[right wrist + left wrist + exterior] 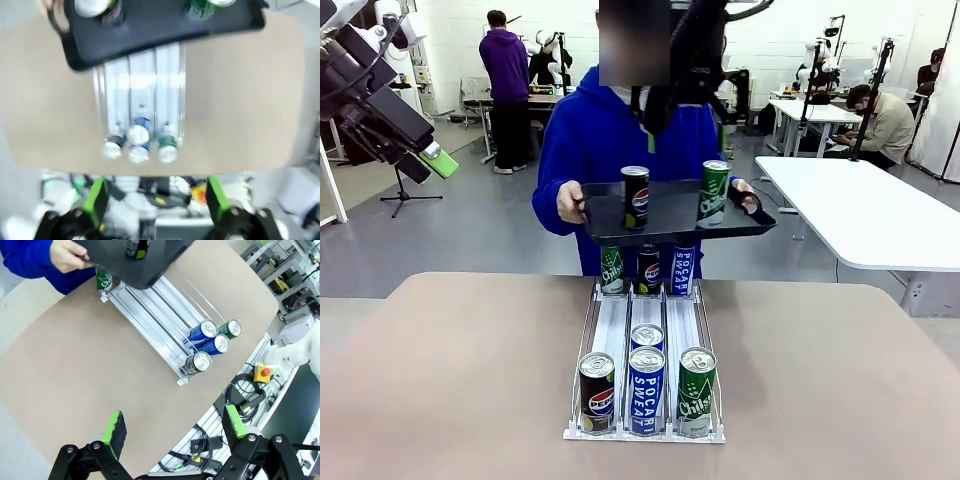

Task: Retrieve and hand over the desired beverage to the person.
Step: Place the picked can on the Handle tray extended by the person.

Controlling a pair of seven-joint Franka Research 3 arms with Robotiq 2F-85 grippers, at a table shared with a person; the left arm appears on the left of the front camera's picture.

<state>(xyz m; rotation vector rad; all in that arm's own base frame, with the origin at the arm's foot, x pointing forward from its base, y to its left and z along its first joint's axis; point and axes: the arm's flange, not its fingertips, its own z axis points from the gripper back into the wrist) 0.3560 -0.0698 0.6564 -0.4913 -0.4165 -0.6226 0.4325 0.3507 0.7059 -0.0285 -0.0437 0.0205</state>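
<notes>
Person in blue hoodie stands at far side of bench, holding black tray in both hands above far end of can rack. On tray: Pepsi can toward its left, green Chilsung can toward its right, both upright. Rack is a three-lane metal dispenser on bench middle. At rack's near end: Pepsi in left lane, Pocari Sweat in middle lane with another blue can just behind it, Chilsung in right lane. At rack's far end, under tray, three more cans, one per lane. Left gripper held high over bench to rack's left, jaws wide, nothing between green pads. Right gripper high above rack's near end looking down, picture blurred, jaws wide and empty.
</notes>
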